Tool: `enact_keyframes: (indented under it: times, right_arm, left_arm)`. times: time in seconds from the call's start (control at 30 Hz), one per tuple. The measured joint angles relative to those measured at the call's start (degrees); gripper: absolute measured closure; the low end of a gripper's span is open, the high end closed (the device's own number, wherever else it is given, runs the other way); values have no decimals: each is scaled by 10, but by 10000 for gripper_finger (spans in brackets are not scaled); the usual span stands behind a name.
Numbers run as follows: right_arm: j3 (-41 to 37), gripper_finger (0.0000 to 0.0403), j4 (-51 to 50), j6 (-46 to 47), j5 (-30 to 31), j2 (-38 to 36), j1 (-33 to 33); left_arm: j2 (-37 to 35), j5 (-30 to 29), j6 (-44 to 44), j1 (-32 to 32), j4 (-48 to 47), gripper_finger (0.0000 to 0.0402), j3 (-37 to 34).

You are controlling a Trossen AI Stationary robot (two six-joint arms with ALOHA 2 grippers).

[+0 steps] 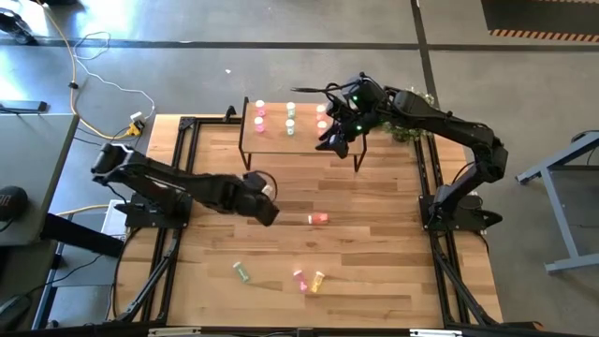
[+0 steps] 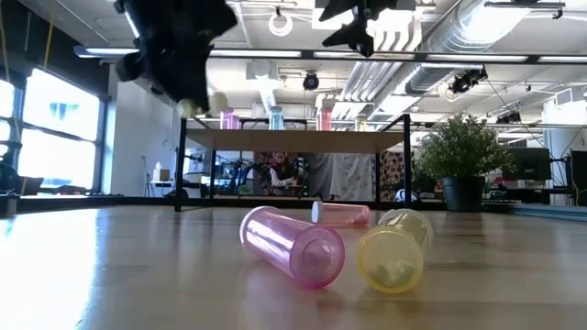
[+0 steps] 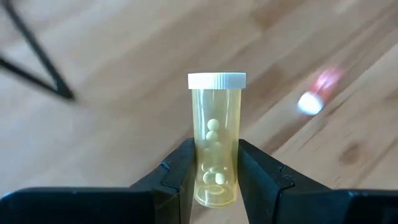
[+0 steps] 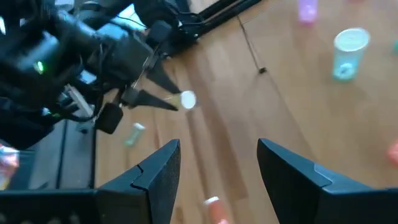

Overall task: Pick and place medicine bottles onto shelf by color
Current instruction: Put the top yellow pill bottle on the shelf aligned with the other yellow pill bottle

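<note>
We count about six bottles standing on the shelf point(image 1: 281, 142) — four lie on the table. Our left gripper point(image 3: 214, 177) pinches a yellow bottle point(image 3: 216, 146) mid-table; right gripper point(image 4: 217, 171) spread above the shelf's right end.

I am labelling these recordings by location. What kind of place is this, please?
Probably an open-plan lab or office workshop: exposed ducts on the ceiling, a concrete floor with loose cables, a potted plant, and a wood table in a black metal frame.
</note>
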Motion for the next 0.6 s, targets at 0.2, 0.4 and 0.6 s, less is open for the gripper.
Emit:
enact_keyframes:
  times: [0.2, 0.4, 0.6]
  right_arm:
    - [0, 199, 30, 1, -22, 0, 36]
    - [0, 199, 89, -4, -11, 0, 79]
    - [0, 199, 165, -7, -11, 0, 107]
  left_arm:
    - [-61, -27, 154, 33, 99, 309, 0]
    - [-91, 40, 307, 69, 206, 309, 1]
    - [-95, 129, 398, 97, 281, 309, 0]
